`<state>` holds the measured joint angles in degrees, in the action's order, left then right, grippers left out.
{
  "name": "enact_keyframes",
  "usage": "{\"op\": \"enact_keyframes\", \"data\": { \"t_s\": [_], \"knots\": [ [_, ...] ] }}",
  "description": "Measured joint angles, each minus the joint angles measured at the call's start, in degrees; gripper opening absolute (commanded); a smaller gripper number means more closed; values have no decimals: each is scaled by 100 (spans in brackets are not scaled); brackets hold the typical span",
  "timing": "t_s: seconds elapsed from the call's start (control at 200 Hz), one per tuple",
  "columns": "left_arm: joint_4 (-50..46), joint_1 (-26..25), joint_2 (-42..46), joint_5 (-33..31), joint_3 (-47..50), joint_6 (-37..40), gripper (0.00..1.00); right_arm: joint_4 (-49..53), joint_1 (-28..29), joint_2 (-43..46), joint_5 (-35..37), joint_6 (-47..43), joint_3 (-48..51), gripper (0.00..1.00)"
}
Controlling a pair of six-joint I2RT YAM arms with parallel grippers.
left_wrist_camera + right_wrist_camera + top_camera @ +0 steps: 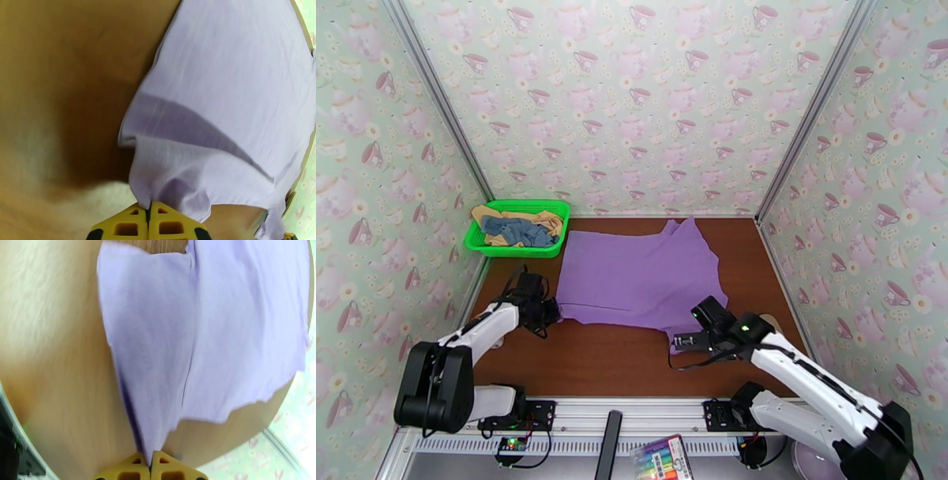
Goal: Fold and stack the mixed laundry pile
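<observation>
A purple T-shirt (640, 272) lies spread on the brown table, plain side up. My left gripper (551, 313) is shut on its near-left corner; in the left wrist view the yellow fingertips (136, 225) pinch the purple cloth (221, 98). At the near-right corner my right gripper (681, 343) is shut on the shirt too, and the right wrist view has the fabric (205, 330) rising from its closed yellow fingertips (166, 467). A slate-blue garment (520, 230) and a tan-yellow one (545, 218) lie in the green basket (553, 207).
The green mesh basket stands at the back left corner against the wall. Patterned walls close in the table (608, 363) on three sides. A pack of markers (661, 458) lies below the table's front rail, between the arm bases.
</observation>
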<state>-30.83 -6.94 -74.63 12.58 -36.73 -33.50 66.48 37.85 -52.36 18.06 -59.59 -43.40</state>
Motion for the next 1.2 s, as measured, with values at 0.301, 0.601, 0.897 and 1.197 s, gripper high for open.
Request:
{"op": "enact_keyframes", "data": {
  "t_s": [0.301, 0.601, 0.897, 1.197],
  "knots": [
    [-791, -363, 1209, -295, 173, -319, 0, 1154, 7, 1080, 109, 39, -162, 0],
    [-1257, -675, 1338, -450, 127, -568, 0, 1121, 44, 1222, 225, 20, -142, 0],
    [-1285, -702, 466, -584, -782, -505, 0, -153, -122, 205, 664, 44, -260, 0],
    [-1012, -529, -721, -627, -1360, -286, 0, -1451, -756, -1303, 881, 70, -785, 0]
  ]
}}
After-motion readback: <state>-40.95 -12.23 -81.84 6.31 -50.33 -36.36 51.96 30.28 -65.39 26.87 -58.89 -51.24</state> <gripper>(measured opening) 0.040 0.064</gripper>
